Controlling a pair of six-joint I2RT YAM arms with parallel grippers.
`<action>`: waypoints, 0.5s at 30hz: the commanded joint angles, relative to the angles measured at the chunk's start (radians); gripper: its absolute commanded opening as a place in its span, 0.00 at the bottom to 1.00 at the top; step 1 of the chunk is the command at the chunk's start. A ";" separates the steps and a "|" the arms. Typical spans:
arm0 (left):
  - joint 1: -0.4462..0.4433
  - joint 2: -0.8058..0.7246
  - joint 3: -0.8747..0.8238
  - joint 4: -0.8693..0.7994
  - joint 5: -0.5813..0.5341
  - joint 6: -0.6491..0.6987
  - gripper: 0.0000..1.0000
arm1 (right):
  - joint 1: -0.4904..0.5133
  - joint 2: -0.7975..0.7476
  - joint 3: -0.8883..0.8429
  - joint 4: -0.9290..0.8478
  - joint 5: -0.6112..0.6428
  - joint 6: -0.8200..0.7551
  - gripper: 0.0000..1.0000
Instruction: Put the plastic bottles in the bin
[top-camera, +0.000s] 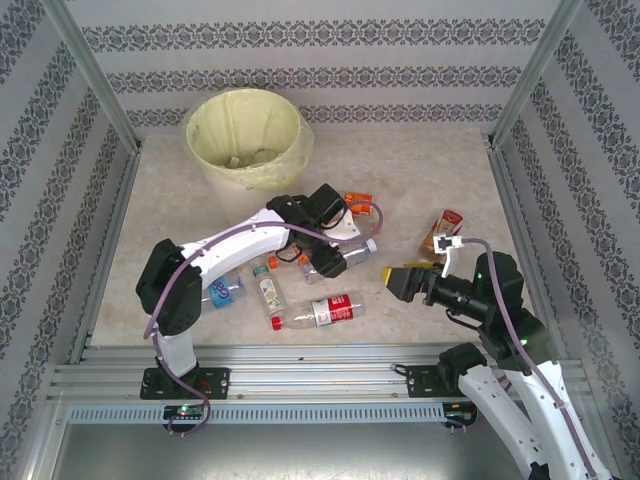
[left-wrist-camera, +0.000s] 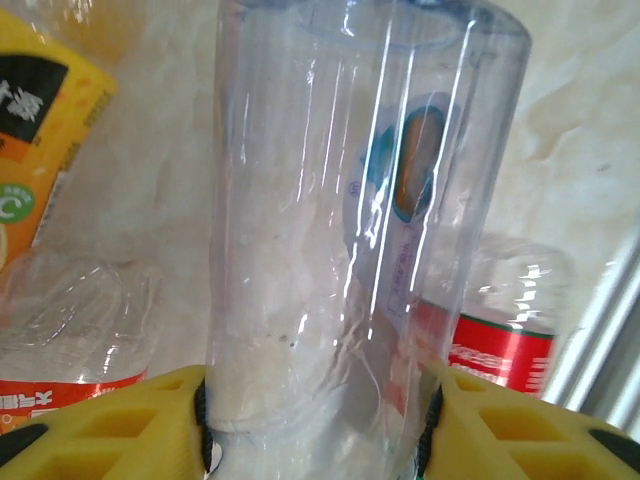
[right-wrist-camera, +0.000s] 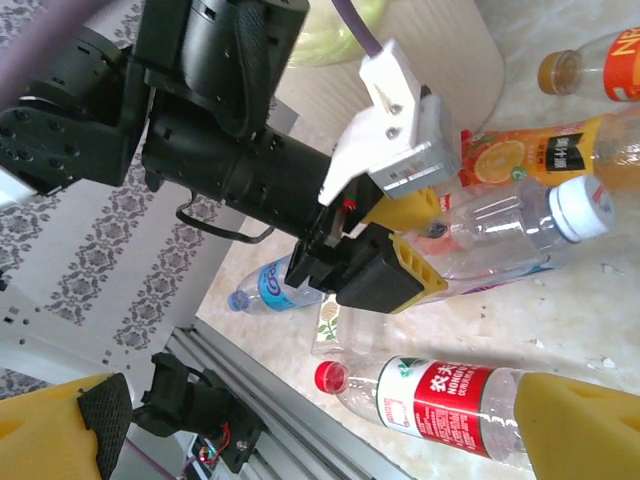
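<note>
- L gripper (top-camera: 333, 263) (left-wrist-camera: 318, 432): narrow, yellow fingers (left-wrist-camera: 120, 425) pressed on both sides of a clear bottle (left-wrist-camera: 370, 250), so clamped on it. Top cam puts this at frame centre.
- Right wrist cam: same L gripper (right-wrist-camera: 415, 245) sits across that clear bottle (right-wrist-camera: 520, 235), which has a white cap and is held above the table (top-camera: 400, 170).
- R gripper (top-camera: 408, 280) (right-wrist-camera: 320, 430): jaws spread wide, nothing between them, touching nothing; right of centre in the top cam, above the table.
- Bin (top-camera: 200, 120): upper left of centre in the top cam, upright, lined w/ pale yellow bag (top-camera: 285, 125). A few small items at the bottom, too small to ID.
- Other bottles lie on the table, outside the bin:
- red-label bottle (top-camera: 325, 310) (right-wrist-camera: 440, 395), red cap, below centre.
- green-label bottle (top-camera: 268, 290) just left of it.
- blue-label bottle (top-camera: 222, 292) (right-wrist-camera: 270, 288) by the L arm.
- orange-label bottle (right-wrist-camera: 540, 155) just beside the clear 1.
- 1 more bottle (top-camera: 442, 232) apart, right of centre.
</note>
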 joint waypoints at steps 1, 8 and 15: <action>0.030 -0.054 0.046 -0.011 0.097 -0.049 0.52 | -0.005 -0.025 0.004 0.060 -0.038 0.024 0.98; 0.075 -0.125 0.128 0.008 0.148 -0.122 0.52 | -0.008 -0.057 0.016 0.104 -0.030 0.043 0.98; 0.144 -0.186 0.215 0.059 0.224 -0.211 0.51 | -0.008 -0.049 0.036 0.112 -0.018 0.043 0.98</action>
